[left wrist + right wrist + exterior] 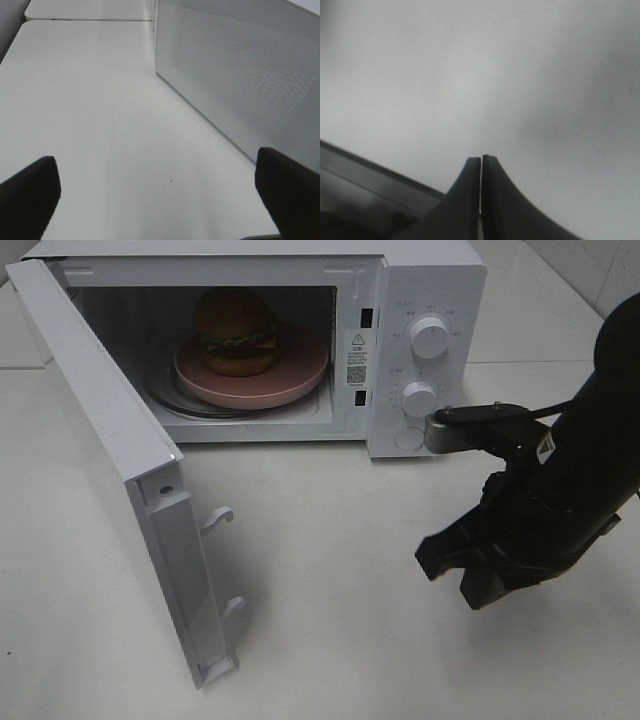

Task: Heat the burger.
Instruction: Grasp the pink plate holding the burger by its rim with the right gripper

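Note:
The burger [237, 330], with golden buns, green lettuce and yellow cheese, sits on a pink plate [300, 380] inside the open white microwave [430, 280]. My right gripper [440, 565] hangs over the table in front of the microwave's control panel, well away from the burger. Its fingers are pressed together and hold nothing, as the right wrist view shows [481, 159]. My left gripper [157, 170] appears only in the left wrist view. It is open, its black fingers [30, 195] far apart and empty, beside the microwave's perforated side wall [240, 75].
The microwave door [100, 430] swings wide toward the front left, and its latch hooks [218, 520] stick out over the table. Two round knobs [430, 337] [419, 398] sit on the control panel. White tabletop [320, 640] spreads between the door and my right gripper.

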Tool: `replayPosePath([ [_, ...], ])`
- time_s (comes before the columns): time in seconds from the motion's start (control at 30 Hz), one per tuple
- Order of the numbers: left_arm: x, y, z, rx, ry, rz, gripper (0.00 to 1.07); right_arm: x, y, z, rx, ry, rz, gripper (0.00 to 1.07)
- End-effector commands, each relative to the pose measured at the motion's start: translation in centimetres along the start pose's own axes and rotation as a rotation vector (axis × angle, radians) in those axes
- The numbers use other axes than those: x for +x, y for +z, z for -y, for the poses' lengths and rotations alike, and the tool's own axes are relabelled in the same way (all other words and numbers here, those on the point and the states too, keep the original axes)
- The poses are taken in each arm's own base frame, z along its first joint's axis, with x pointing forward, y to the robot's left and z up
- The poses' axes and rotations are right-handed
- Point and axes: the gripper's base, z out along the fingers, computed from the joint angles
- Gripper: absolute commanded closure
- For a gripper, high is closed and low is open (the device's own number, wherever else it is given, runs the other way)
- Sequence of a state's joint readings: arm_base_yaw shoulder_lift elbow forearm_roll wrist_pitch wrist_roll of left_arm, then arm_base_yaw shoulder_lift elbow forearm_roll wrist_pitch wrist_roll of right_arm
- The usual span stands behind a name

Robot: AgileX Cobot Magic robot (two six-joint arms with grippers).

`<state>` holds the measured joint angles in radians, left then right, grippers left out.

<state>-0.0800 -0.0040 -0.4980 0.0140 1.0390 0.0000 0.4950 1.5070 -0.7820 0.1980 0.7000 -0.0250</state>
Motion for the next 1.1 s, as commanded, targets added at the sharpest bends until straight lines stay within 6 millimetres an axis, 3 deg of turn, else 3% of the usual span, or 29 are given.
replayPosePath([
  [0.03,0.2,-0.2,0.0,0.002,-0.004,0.021,0.09,0.1,-0.7,-0.1,-0.007,-0.253,-0.053,1.03],
  [0.07,0.2,-0.2,0.0,0.002,-0.004,0.021,0.09,0.1,-0.7,-0.1,-0.007,-0.253,-0.053,1.03],
  [0.1,0.2,-0.2,0.0,0.002,-0.004,0.021,0.09,0.2,-1.0,-0.2,-0.019,-0.381,-0.086,1.03],
  [0.17,0.2,-0.2,0.0,0.002,-0.004,0.021,0.09,0.3,-1.1,-0.2,-0.027,-0.445,-0.101,1.03],
  [0.23,0.2,-0.2,0.0,0.002,-0.004,0.021,0.09,0.2,-1.5,-0.3,-0.045,-0.625,-0.122,1.02],
  [0.5,0.2,-0.2,0.0,0.002,-0.004,0.021,0.09,-0.2,-2.3,-0.5,-0.062,-1.008,-0.097,1.01],
  [0.83,0.2,-0.2,0.0,0.002,-0.004,0.021,0.09,-2.0,-3.8,-0.3,0.015,-1.143,-0.068,0.98],
  [1.1,0.2,-0.2,0.0,0.002,-0.004,0.021,0.09,-3.2,-5.1,-1.8,0.134,-1.351,-0.068,0.89],
])
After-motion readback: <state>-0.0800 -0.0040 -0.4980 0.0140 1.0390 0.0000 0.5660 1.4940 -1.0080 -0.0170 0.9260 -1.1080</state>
